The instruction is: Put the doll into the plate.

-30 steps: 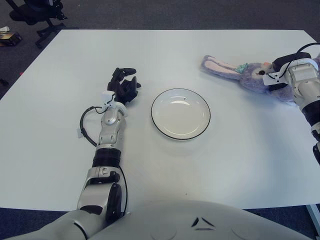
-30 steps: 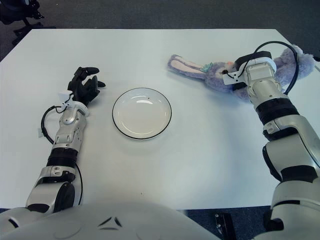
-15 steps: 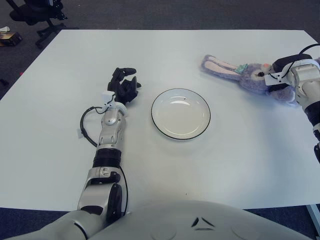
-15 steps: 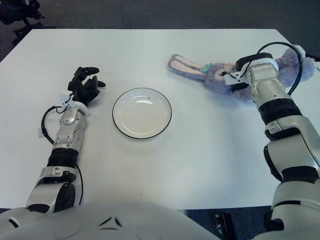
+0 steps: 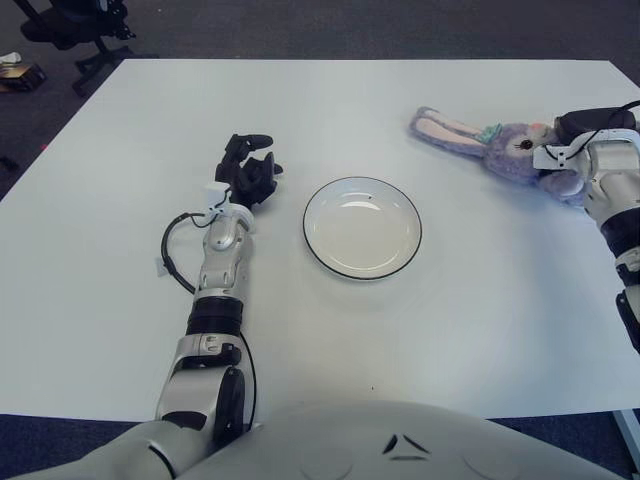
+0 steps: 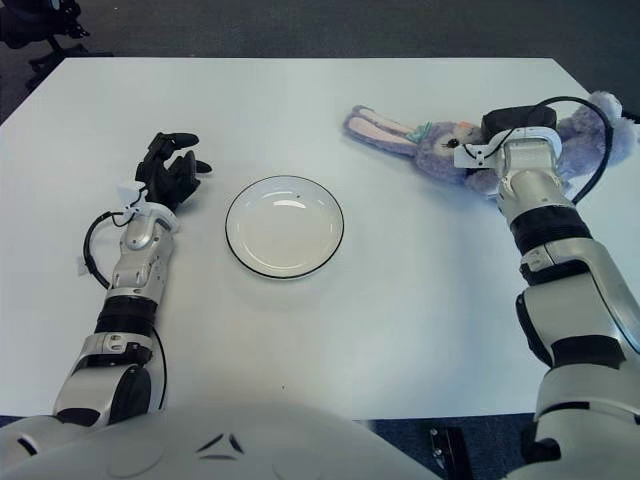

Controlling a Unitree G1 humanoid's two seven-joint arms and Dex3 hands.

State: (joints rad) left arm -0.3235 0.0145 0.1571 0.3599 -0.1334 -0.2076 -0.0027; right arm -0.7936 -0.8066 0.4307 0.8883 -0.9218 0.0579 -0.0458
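Nearest, along the bottom edge of the frame, the robot's smooth grey torso curves across, and from it the two jointed silver-and-black arms reach up over a broad white table (image 5: 450, 330) with a flat matte top. Left of centre the left hand (image 5: 247, 172) shows just beside the plate, on its left, its black fingers loosely curled and holding nothing; a thin black cable loops out from the wrist below it. At the centre of the frame sits the plate (image 5: 362, 227), round, shallow and glossy white with a thin dark line round its rim, and nothing lies in it. Further up at the right edge the right hand (image 6: 512, 135), a black-and-white block with a dark cable arching over it, lies on top of the doll (image 6: 430, 140); how its fingers stand cannot be told, as the wrist covers them. That doll is a soft, fuzzy lavender rabbit lying flat on the table at the upper right, well apart from the plate, its long pink-lined ears stretched out toward the left and its plump body hidden in part beneath the hand. Beyond the table's far edge runs dark carpeted floor, and the black base of an office chair (image 5: 75, 25) stands in the upper left corner.
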